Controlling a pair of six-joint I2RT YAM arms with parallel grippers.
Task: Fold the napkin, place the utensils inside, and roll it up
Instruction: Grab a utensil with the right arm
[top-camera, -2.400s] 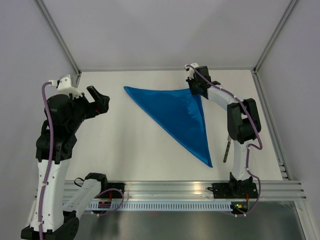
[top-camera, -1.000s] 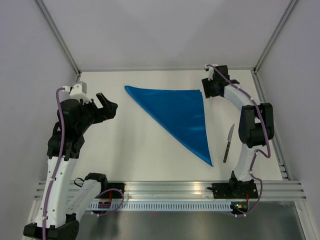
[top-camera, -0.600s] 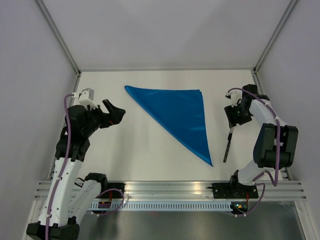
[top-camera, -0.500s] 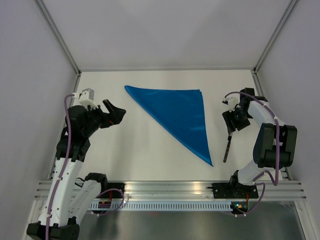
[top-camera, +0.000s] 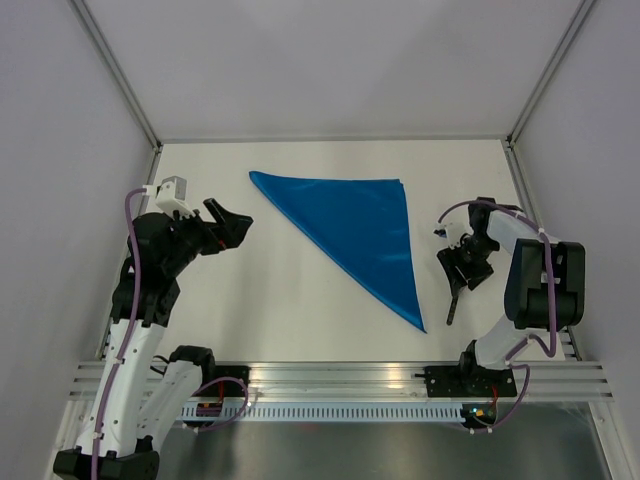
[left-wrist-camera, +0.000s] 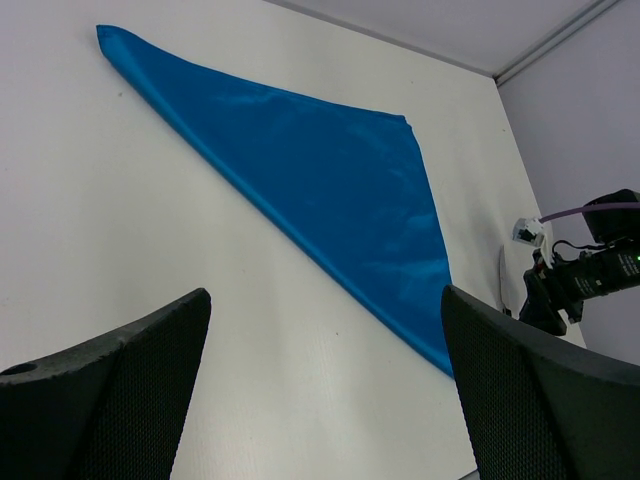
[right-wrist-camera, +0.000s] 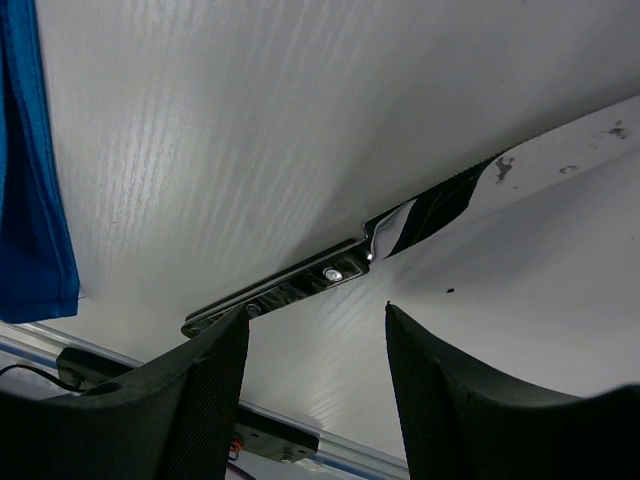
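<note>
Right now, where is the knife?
Seen from above, the knife lies at the right of the table, just right of the near tip of the blue napkin, with the right gripper open above its far end.

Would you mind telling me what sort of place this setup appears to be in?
Probably a robotics lab test cell: a left arm and a right arm are bolted to a metal rail at the edge of a white table, and plain grey panels enclose it on three sides.
</note>
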